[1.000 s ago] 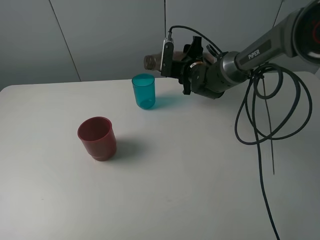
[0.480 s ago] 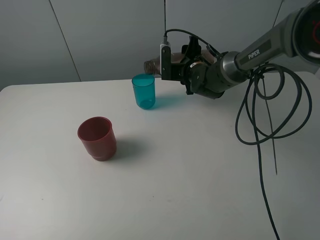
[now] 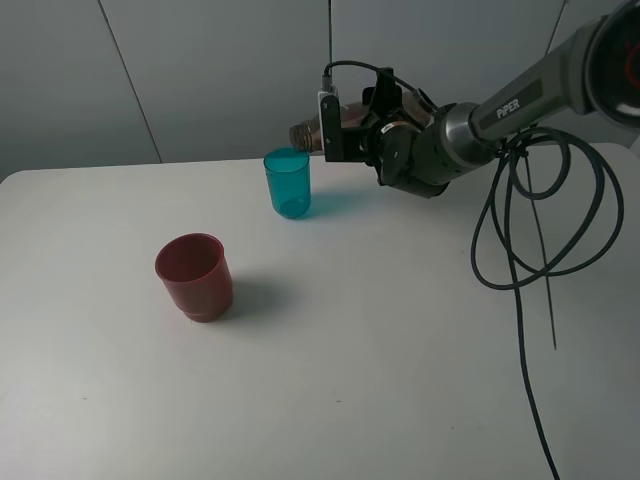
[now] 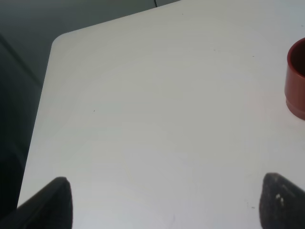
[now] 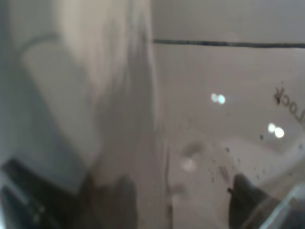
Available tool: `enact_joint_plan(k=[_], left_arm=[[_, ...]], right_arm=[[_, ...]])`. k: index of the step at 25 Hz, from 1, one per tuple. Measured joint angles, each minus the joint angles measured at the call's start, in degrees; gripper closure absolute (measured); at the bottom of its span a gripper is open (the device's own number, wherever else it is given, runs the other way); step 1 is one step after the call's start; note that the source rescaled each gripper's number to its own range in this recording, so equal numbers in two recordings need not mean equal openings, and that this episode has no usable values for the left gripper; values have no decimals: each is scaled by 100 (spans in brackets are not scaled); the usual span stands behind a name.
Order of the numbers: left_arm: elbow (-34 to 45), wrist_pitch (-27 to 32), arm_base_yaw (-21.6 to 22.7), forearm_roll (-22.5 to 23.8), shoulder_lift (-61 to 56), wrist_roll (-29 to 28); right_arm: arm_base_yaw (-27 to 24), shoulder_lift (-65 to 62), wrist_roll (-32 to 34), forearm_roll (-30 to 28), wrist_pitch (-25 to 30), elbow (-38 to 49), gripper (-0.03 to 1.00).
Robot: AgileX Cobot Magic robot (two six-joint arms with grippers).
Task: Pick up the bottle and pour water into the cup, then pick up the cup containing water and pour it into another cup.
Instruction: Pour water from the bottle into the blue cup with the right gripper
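At the back of the worktop [image 3: 400, 350], in the high view, the right fingers [image 3: 350, 140] hold the bottle [image 3: 303, 132] on its side, the open neck pointing out over the teal cup [image 3: 287, 183]. Against the picture of a second ago, the wrist has rolled a little and the neck has dipped slightly toward the cup's rim. Both cups stand where they stood. I judge the first pour to be under way or just starting. No stream is visible, and whether the teal cup holds water cannot be told. The red cup [image 3: 195, 275] stands well apart, nearer the front, untouched; the second pour is not yet begun.

In the left wrist view, the left fingers [image 4: 55, 202] stand wide apart over bare worktop, holding and touching nothing. The red cup shows only at the edge of the picture.

In the right wrist view, the bottle's smoky wall fills the picture, blurred and very close. The dark fingers at either side are clamped tight on it.
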Motion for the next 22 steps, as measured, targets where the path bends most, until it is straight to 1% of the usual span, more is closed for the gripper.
enact_joint_plan(k=[11,22], left_arm=[[0,0,0,0,0,0],[0,0,0,0,0,-11]], right_arm=[[0,0,-157,-36,-4,-120,96],[0,0,-586,-39,-15,-120,96]])
